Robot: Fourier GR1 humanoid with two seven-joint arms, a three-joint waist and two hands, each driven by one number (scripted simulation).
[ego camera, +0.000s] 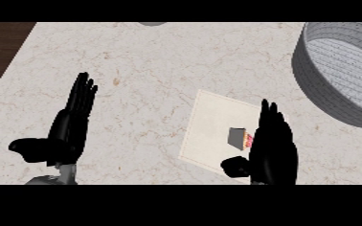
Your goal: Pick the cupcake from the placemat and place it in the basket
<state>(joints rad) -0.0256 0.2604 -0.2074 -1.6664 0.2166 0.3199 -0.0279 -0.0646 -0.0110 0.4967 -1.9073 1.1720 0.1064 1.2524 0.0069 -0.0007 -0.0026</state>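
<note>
place: kitchen | evidence: pale marble counter (141,67), cream placemat (212,129) holding a cupcake (240,137), grey woven basket (332,76) at right edge

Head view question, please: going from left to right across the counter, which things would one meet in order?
Left hand, open → placemat → cupcake lying on the placemat → right hand, open, just right of the cupcake → basket at the right edge.
</note>
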